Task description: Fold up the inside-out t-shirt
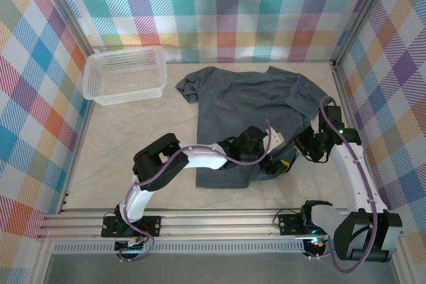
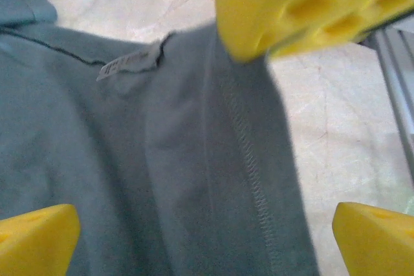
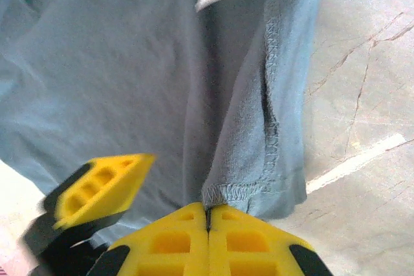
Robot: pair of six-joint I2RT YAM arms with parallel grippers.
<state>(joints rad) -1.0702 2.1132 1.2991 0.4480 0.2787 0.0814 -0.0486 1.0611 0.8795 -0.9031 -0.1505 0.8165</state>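
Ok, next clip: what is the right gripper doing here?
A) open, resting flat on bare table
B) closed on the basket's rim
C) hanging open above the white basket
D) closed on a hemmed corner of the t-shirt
D: in the right wrist view the right gripper has its yellow fingertips pressed together, with the stitched corner of the t-shirt running down into the seam between them.

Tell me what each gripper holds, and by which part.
The right gripper is shut on the t-shirt at its near hem corner. The left gripper hangs open above the cloth, holding nothing.
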